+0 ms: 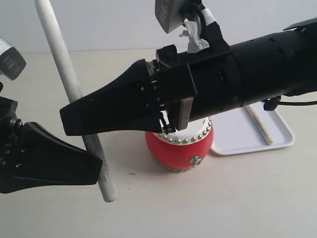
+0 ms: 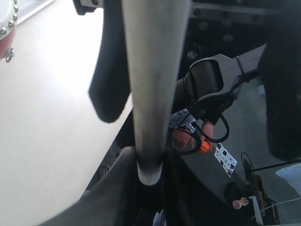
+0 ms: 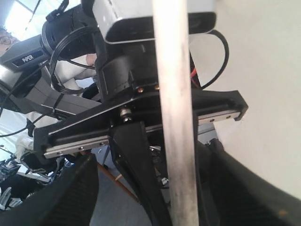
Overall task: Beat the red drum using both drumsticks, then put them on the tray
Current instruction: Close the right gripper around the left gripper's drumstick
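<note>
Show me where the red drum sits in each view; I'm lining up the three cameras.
Exterior view: the red drum is at lower centre, only its lower half showing.
Left wrist view: a red, studded sliver in that picture's upper left corner.
Right wrist view: not in it.
Shared landmark: the upright drumstick shows in all three.
</note>
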